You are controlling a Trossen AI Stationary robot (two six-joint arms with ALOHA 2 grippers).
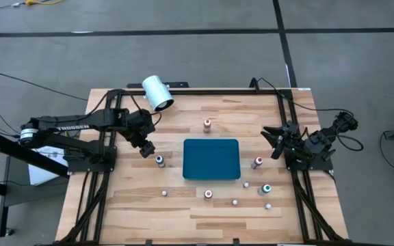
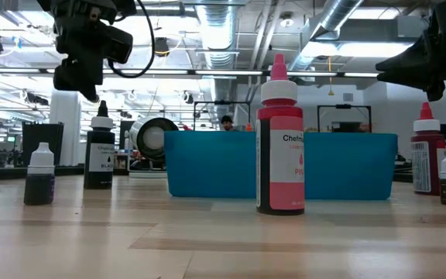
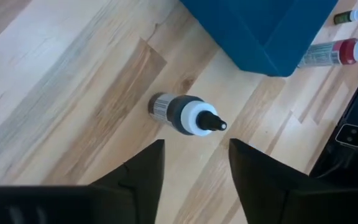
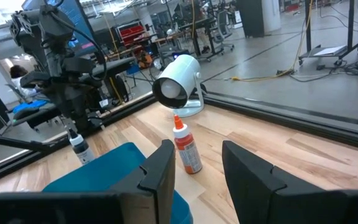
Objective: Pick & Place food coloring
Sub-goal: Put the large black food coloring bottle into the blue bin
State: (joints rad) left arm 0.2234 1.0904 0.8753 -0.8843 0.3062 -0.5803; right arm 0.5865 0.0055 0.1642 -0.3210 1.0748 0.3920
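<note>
- The teal tray point(image 1: 211, 158) sits mid-table, and everything else reads off it; it looks empty.
- The left gripper point(image 1: 146, 148) hangs just off the tray's left edge, fingers partly open, right above a white-capped black bottle point(image 1: 159, 160).
- The right gripper point(image 1: 276, 140) waits well off the tray's right side, fingers parted and holding nothing.
- The food coloring bottles stand scattered around the tray: a red-capped one point(image 1: 207, 124) behind it, another point(image 1: 208, 195) in front.
- Each bottle seems light, stiff plastic, smooth and easy to tip; I'd pinch the labelled body below the cap, not the tapered nozzle.
</note>
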